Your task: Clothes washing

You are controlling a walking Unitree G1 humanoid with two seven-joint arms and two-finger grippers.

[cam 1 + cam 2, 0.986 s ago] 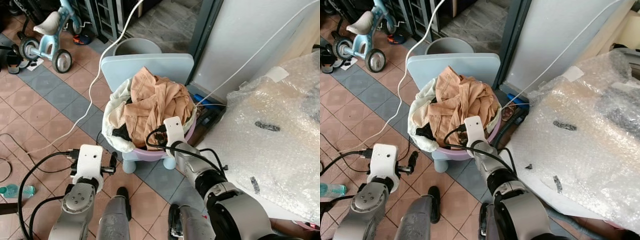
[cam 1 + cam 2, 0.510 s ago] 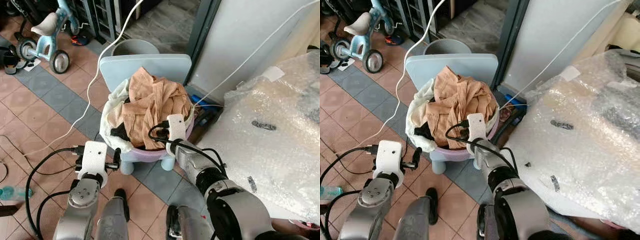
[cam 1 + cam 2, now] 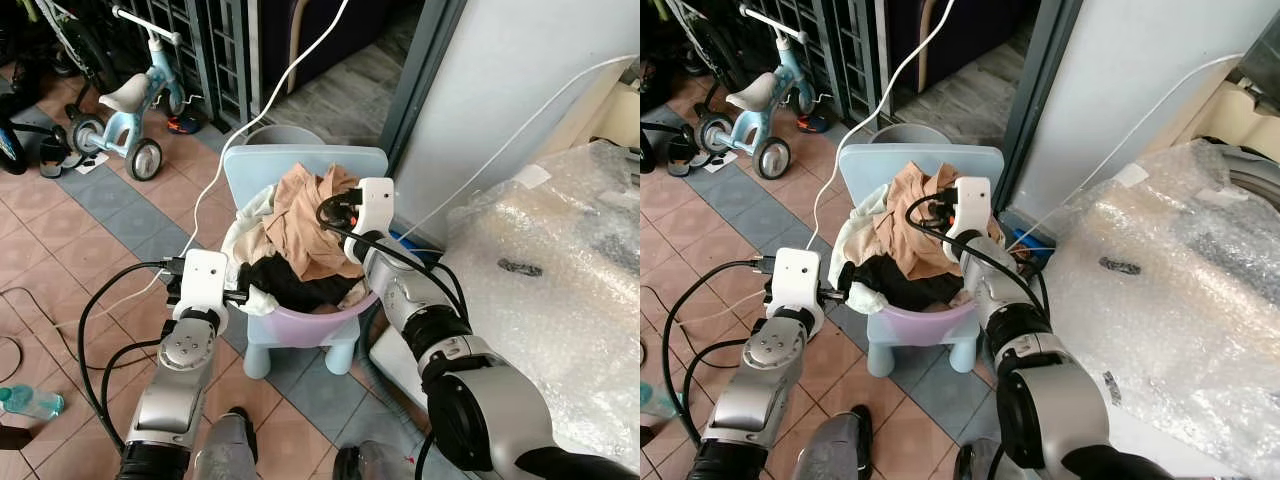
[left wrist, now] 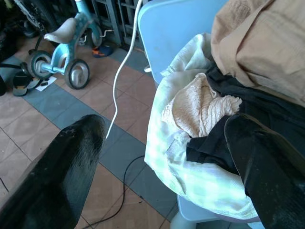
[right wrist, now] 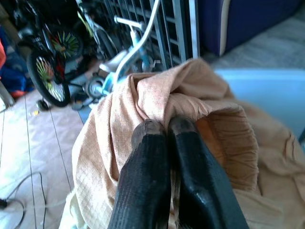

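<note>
A purple laundry tub (image 3: 305,322) sits on a small pale-blue child's chair (image 3: 300,170), and everything else is placed from it. Far off to the tub's left, by dark metal racks, stands a light-blue tricycle (image 3: 128,105), with part of a bicycle cut off at the frame edge. A white cable (image 3: 262,105) runs down from the top of the frame, past the chair's back, onto the tiled floor (image 3: 70,250).

The left gripper (image 4: 162,157) hovers just at the tub's left rim, its two black fingers (image 4: 62,167) spread wide, one on each side of a cream towel (image 4: 200,107) and a pale checked cloth (image 4: 167,143) that hang over the rim. Whether either finger touches cloth cannot be told. A black garment (image 3: 290,280) lies under the heap; its shape is hard to make out.

Above the tub's middle the right gripper (image 5: 162,157) has its fingers pressed together on a fold of the tan garment (image 5: 147,100), which rises in a peak from the pile. The fingertips are partly buried in the fabric.

To the tub's right, a bulky object wrapped in bubble wrap (image 3: 560,260) runs out of frame; what lies beneath is unclear. A grey bucket (image 3: 275,135) behind the chair is mostly hidden.
</note>
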